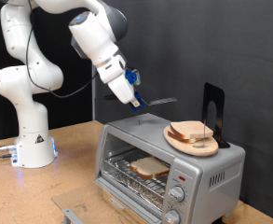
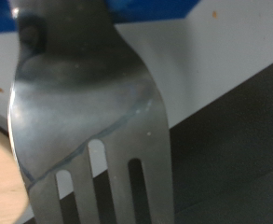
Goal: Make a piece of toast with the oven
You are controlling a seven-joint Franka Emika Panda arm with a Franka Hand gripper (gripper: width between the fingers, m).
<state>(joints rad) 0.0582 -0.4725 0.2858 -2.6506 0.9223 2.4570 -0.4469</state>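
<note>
The silver toaster oven [image 1: 220,173] stands on the wooden table at the exterior view's lower right. One slice of toast [image 1: 151,167] lies on the wire rack inside it. My gripper [image 1: 133,96] hovers above the oven's top left corner, shut on the handle of a metal fork [image 1: 160,101] that points towards the exterior view's right. The fork's tines fill the wrist view [image 2: 89,121]; the blue fingers show along its top edge. A pile of matching bread slices [image 1: 193,133] rests on a round plate [image 1: 176,142] on top of the oven.
A black upright bracket [image 1: 212,107] stands on the oven top behind the plate. Round knobs [image 1: 177,194] and a small red light [image 1: 181,177] sit on the oven's front. The arm's white base [image 1: 34,145] stands at the left. The open oven door's metal handle shows at the exterior view's bottom edge.
</note>
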